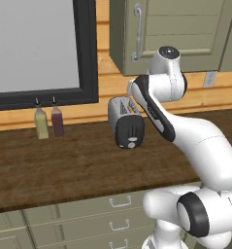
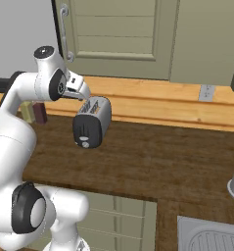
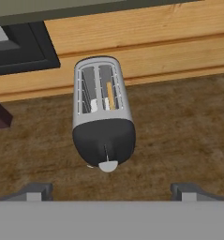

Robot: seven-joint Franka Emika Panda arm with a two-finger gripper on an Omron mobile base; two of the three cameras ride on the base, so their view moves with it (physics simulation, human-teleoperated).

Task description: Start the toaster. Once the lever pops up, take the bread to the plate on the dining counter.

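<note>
Left base view: We see the toaster [image 1: 126,121] standing on the dark wood counter [image 1: 64,165], near the wooden back wall. Its black end with the lever [image 1: 131,141] faces us. Our white arm bends over it from the right. Two little bottles [image 1: 48,122] stand well apart from it, to the left.

Right base view: The toaster [image 2: 92,121] sits just below and a bit to the right of our hand. Its long way runs from the wall toward us, and the black end is the near end. Our gripper [image 2: 84,91] is above and in front of the black end of the toaster, not touching it.

Hand view: We look down on the toaster [image 3: 102,115] from above. A thin tan edge of the bread [image 3: 110,95] pokes up in one slot. The pale lever knob [image 3: 108,165] is at the bottom of the black end, right between our two finger tips [image 3: 36,191] and a little past them.

Gripper: Our fingers are spread wide and hold nothing.

Next move, we think: The lever lies straight ahead and lower, already pushed down, so we must wait for it to pop up.
</note>
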